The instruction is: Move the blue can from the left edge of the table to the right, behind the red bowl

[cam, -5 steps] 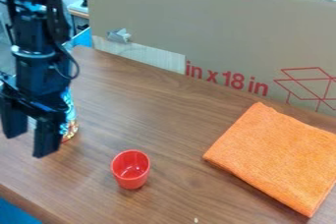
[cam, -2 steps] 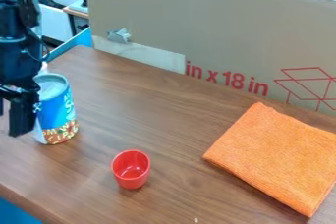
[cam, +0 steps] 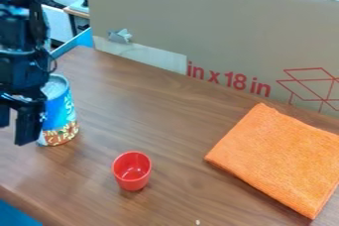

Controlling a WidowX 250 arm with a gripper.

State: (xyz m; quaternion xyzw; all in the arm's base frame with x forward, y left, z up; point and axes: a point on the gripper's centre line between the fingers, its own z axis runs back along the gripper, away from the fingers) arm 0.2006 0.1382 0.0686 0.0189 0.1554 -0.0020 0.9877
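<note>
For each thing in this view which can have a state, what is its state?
Black two-finger claw: open, fingers apart.
Blue cylindrical can: upright, partly hidden; top closed or open, unclear.
Small red round cup: upright, nothing visible inside.
Orange fabric cloth: folded, lying flat.
Brown cardboard panel: standing upright.
</note>
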